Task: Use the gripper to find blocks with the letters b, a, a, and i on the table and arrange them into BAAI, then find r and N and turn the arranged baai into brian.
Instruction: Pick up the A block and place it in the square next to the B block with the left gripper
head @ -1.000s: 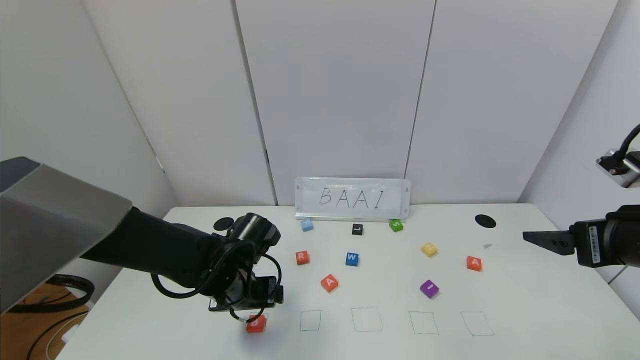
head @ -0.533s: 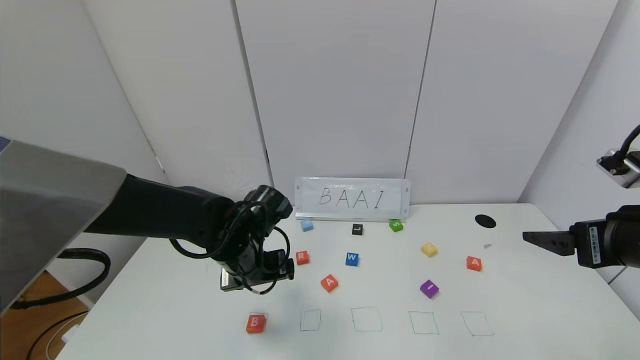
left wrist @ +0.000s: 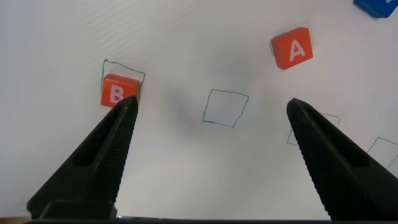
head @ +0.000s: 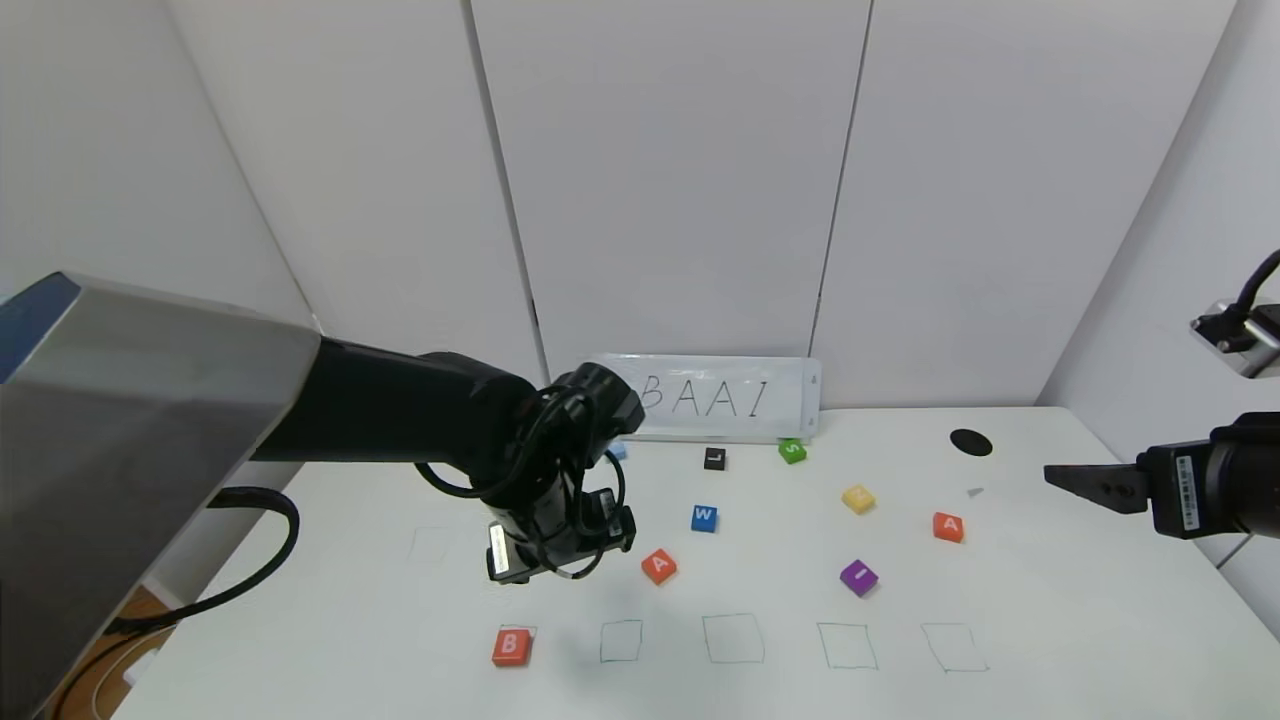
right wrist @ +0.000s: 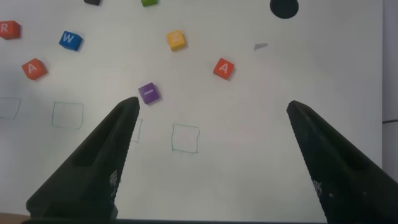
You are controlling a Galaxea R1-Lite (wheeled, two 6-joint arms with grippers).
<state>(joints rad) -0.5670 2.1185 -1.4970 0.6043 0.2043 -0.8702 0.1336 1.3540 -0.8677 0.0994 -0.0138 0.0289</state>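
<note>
The orange-red B block (head: 510, 647) lies on the leftmost drawn square of the white table (head: 1050, 600); it also shows in the left wrist view (left wrist: 117, 92). My left gripper (head: 560, 572) hovers open and empty (left wrist: 211, 106) above the table, between B and the nearer A block (head: 658, 566) (left wrist: 291, 50). The second A (head: 948, 526) and the purple I (head: 858, 577) lie at the right. My left arm hides the R cube in the head view; it shows in the right wrist view (right wrist: 9, 28). My right gripper (head: 1065, 478) is open (right wrist: 211, 106), raised at the right edge.
Blue W (head: 704, 517), yellow (head: 858, 498), black L (head: 714, 458), green S (head: 791, 451) and a partly hidden light-blue block (head: 617, 450) are scattered. A BAAI sign (head: 720, 398) stands at the back. Several empty drawn squares (head: 733, 638) line the front.
My left gripper has risen from the B block and moved right and back toward the nearer A. B stays on its square. The right arm has not moved.
</note>
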